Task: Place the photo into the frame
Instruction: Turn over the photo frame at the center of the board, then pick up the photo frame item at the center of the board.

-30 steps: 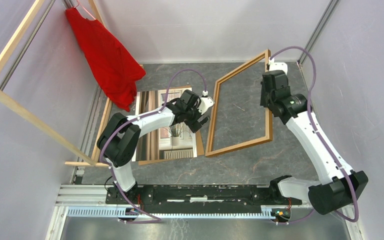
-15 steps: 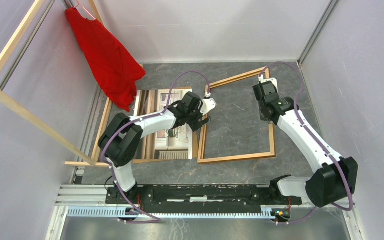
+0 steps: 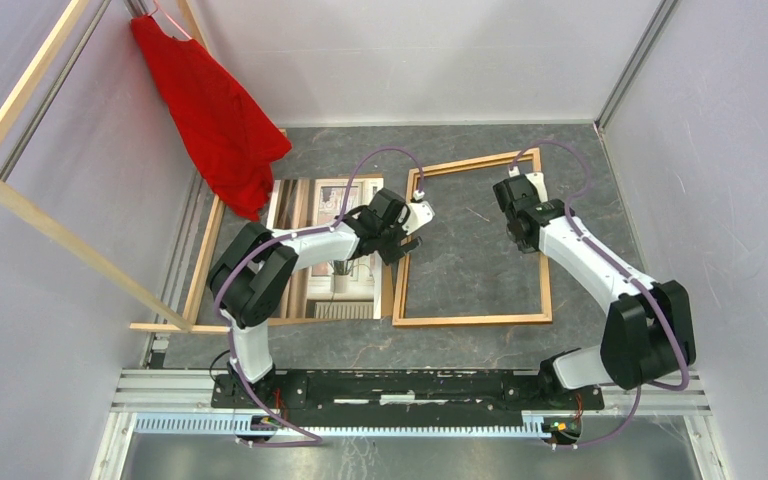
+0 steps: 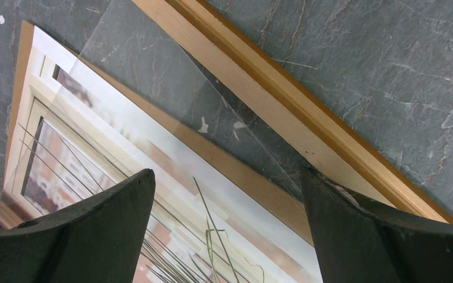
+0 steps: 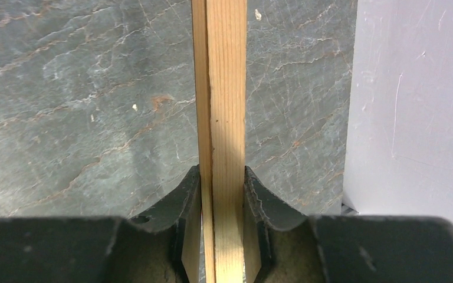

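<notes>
1. Top external view: the frame [image 3: 470,320] is at the table's [image 3: 470,250] centre, and bare stone shows through its opening. The photo [image 3: 295,205] lies flat just beside it at 9 o'clock, outside the opening and partly hidden by the left arm. The left gripper [image 3: 396,243] hangs over the seam between the photo's 3 o'clock edge and the frame's near rail. The right gripper [image 3: 532,225] sits on the frame's 3 o'clock rail. A red cloth [image 3: 215,110] hangs at 11 o'clock, with a slat rack [image 3: 60,235] at 9 o'clock.

2. Left wrist view: the left gripper [image 4: 227,174] has its fingers [image 4: 94,224] spread wide and holds nothing. Below them lies the photo [image 4: 82,147] on a brown backing board [image 4: 23,47]. A clear sheet [image 4: 171,88] lies over the print, its corner reaching toward the frame's rail [image 4: 283,112] at 2 o'clock.

3. Right wrist view: the right gripper [image 5: 221,174] is closed tight on the frame's rail [image 5: 227,88], one pad on each side. The rail runs away to 12 o'clock over the table [image 5: 82,88], and a pale wall [image 5: 413,88] stands at 3 o'clock.

4. Judgement: the step in hand looks like lowering the empty frame's raised 3 o'clock side to the table beside the print, since the photo is not yet inside. Next, the left gripper would have to catch the thin print by an edge, free of the clear sheet. It would then carry the print toward 3 o'clock into the opening while the right steadies the rail.
</notes>
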